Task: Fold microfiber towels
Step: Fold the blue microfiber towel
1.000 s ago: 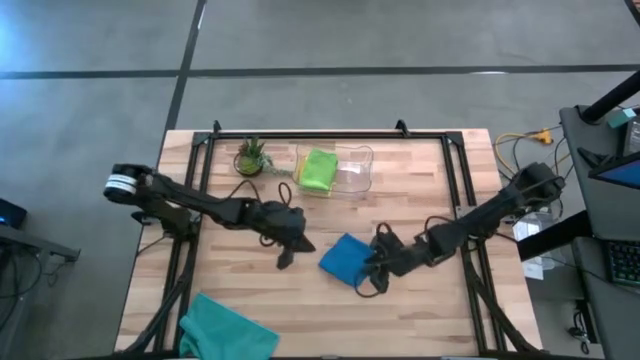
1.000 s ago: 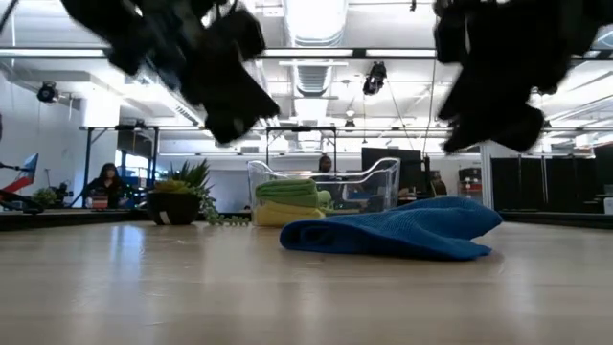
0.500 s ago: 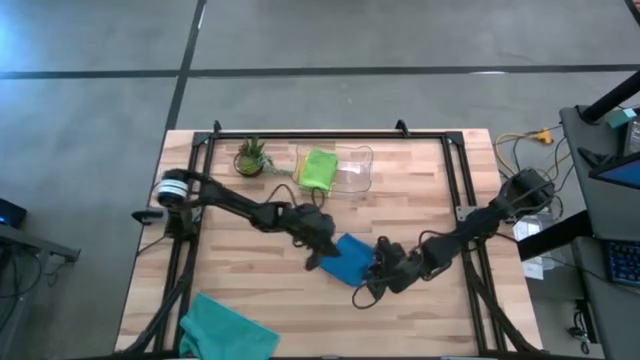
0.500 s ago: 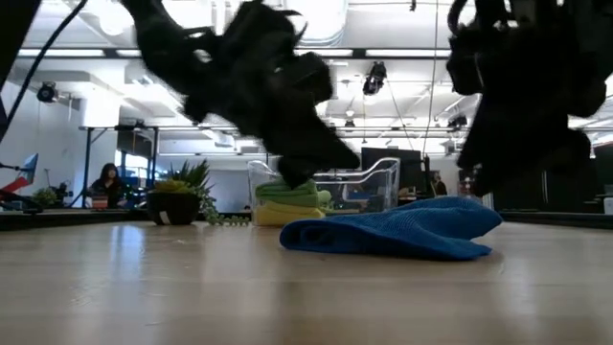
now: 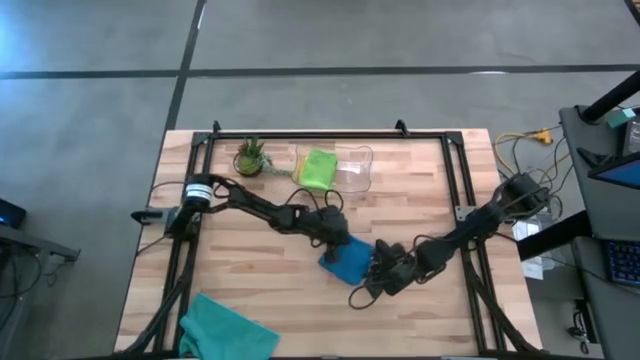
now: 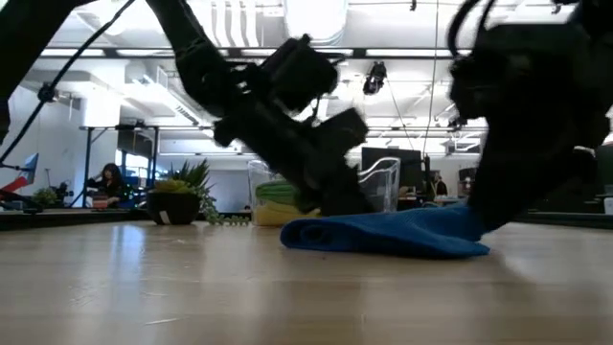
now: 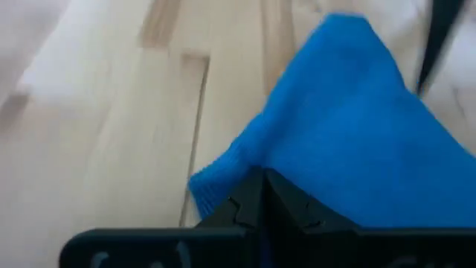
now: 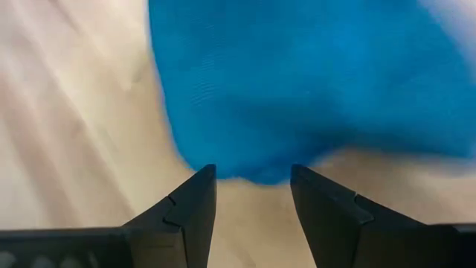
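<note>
Bare wood open across the table (image 5: 240, 280) left of centre and along the near edge on the right. Middle crowded: blue towel (image 5: 347, 260) pinned between the closed left gripper (image 5: 337, 238) at its far edge and the spread-fingered right gripper (image 5: 376, 272) at its near-right edge, both arms slanting in over the board. Far edge blocked by potted plant (image 5: 251, 156) and clear bin (image 5: 350, 170) holding lime green towel (image 5: 318, 169). Near-left corner taken by teal towel (image 5: 225, 328).
</note>
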`<state>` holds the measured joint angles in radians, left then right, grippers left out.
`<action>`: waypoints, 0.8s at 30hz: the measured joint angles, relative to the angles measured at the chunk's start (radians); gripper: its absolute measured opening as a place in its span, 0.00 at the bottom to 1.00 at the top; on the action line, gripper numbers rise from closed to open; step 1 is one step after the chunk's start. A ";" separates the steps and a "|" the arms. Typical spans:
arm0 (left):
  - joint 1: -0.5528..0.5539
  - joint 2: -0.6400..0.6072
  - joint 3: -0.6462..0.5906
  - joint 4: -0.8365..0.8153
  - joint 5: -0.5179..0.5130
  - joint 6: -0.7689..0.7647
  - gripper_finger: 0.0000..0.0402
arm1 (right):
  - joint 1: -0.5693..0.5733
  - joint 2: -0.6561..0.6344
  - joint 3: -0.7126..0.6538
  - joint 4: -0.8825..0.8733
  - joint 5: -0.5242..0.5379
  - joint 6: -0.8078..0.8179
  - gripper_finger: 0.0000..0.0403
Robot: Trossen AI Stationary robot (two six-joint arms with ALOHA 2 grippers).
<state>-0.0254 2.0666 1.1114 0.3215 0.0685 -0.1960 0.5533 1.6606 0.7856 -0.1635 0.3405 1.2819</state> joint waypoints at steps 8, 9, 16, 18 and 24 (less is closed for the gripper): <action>0.001 -0.036 -0.026 -0.060 -0.079 -0.042 0.00 | -0.017 0.016 -0.011 0.020 -0.005 -0.031 0.42; 0.001 -0.044 -0.030 -0.083 -0.092 -0.042 0.00 | -0.022 0.018 -0.010 0.021 -0.011 -0.031 0.42; 0.004 -0.088 -0.039 -0.168 -0.189 -0.061 0.00 | -0.048 0.024 -0.015 -0.004 -0.060 -0.033 0.42; 0.004 -0.097 -0.042 -0.188 -0.204 -0.068 0.00 | -0.050 0.019 -0.013 -0.013 -0.061 -0.030 0.42; -0.003 -0.158 -0.076 -0.311 -0.320 -0.119 0.00 | -0.055 0.000 -0.014 -0.046 -0.053 -0.029 0.42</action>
<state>-0.0280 1.9082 1.0351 0.0102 -0.2514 -0.3150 0.4984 1.6605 0.7712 -0.2099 0.2872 1.2533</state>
